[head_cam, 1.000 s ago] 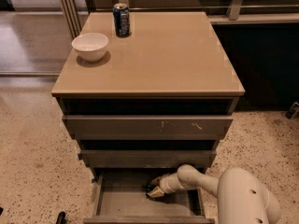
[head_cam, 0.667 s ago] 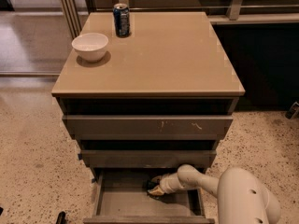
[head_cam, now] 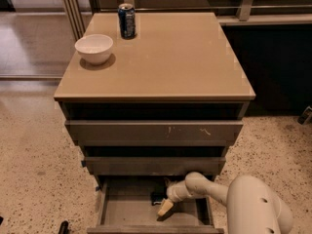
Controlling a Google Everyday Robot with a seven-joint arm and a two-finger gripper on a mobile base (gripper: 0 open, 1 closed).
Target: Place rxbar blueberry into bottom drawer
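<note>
The rxbar blueberry, a small dark bar, lies on the floor of the bottom drawer, which is pulled out under the cabinet. My gripper is down inside this drawer, reaching in from the right, right beside the bar. Its fingers look spread, with one tan finger pointing toward the drawer's front and the bar by the gap. Part of the bar is hidden by my gripper.
A white bowl and a tall blue drink can stand on the cabinet top. The two upper drawers are slightly out. My arm's white body fills the lower right. Speckled floor lies on both sides.
The tan finger has swung down toward the drawer's front, and the dark bar now shows apart from it on the drawer floor. The arm itself has hardly moved.
</note>
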